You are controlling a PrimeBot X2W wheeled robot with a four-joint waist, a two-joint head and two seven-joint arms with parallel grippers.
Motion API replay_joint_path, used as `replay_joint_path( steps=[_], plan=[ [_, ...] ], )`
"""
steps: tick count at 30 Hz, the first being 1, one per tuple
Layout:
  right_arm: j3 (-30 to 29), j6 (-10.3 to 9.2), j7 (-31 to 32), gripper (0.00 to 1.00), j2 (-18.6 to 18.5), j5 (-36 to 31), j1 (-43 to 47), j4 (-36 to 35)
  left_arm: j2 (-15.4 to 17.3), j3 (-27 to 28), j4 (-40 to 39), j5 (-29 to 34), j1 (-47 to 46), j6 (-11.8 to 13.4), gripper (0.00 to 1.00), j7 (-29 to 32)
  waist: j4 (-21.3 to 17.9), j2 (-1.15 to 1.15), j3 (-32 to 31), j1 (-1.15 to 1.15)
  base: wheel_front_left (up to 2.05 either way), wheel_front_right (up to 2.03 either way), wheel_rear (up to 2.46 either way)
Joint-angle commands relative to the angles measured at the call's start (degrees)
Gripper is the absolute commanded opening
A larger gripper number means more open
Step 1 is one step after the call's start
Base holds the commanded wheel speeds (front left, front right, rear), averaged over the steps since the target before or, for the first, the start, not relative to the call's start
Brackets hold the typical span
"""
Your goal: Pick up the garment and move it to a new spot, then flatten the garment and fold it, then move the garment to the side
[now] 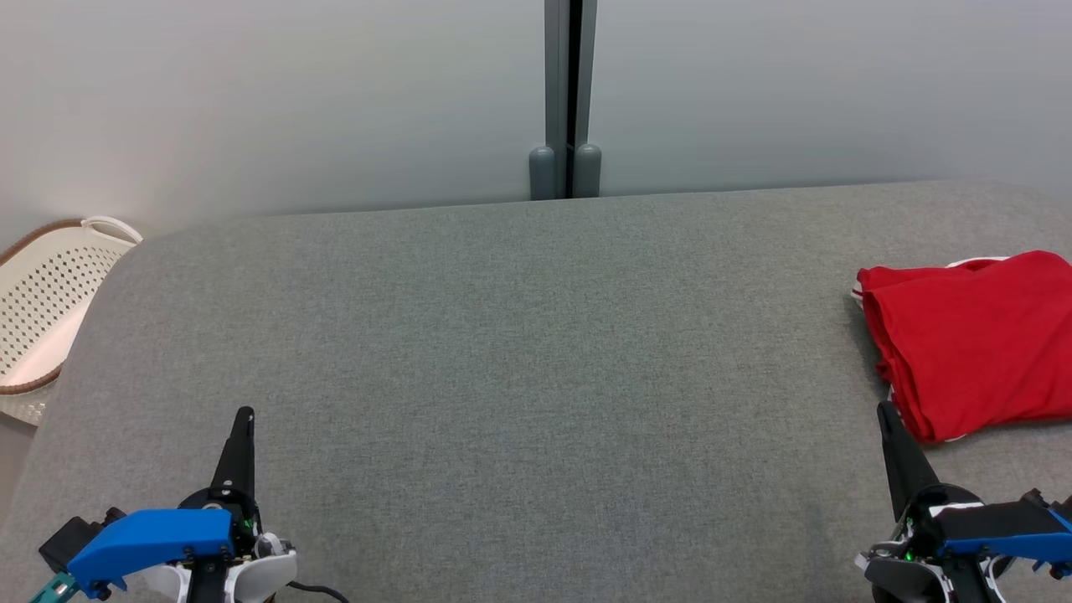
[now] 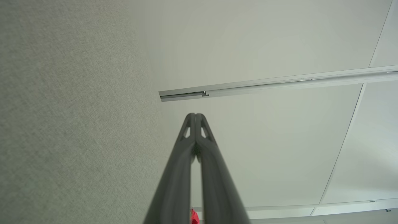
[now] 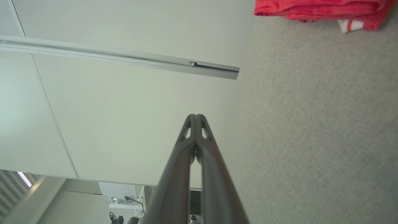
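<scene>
The garment (image 1: 976,339) is red with a bit of white trim, folded into a thick bundle at the right edge of the grey padded table (image 1: 519,368). The right wrist view shows the garment (image 3: 320,9) along its top edge, and a sliver of red (image 2: 194,217) peeks between the fingers in the left wrist view. My left gripper (image 1: 244,416) hovers at the lower left, shut and empty, its tips (image 2: 196,115) pressed together. Just below the bundle's near corner, my right gripper (image 1: 884,410) is also shut with nothing in it, tips (image 3: 196,116) touching.
A white perforated basket (image 1: 46,310) with a brown rim stands off the table's left end. A pale wall with a grey vertical post (image 1: 569,100) runs behind the table's far edge.
</scene>
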Motion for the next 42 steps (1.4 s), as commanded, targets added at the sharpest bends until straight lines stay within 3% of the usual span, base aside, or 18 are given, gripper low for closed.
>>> replay_joint_path(
  steps=[1,20,42],
  plan=[
    [-0.2,0.04,0.4,0.0,-0.3,1.4,-1.1,-0.6,0.0,0.4,-0.4,-1.1,-1.0,-0.5,0.0,0.4,0.0,-0.01,0.0,0.0,0.0,0.0,0.0],
    [-0.7,0.04,2.3,0.0,-0.3,9.3,-1.5,-1.1,-0.6,2.3,-1.2,-8.0,-1.5,-1.6,0.0,2.3,-0.4,-0.01,0.3,0.0,0.0,0.0,0.0],
    [-0.6,0.04,2.3,0.0,-0.3,9.1,-1.5,-1.1,-0.6,2.2,-1.2,-7.9,-1.5,-1.6,0.0,2.3,-0.4,-0.01,0.3,0.0,0.0,0.0,0.0]
  ],
)
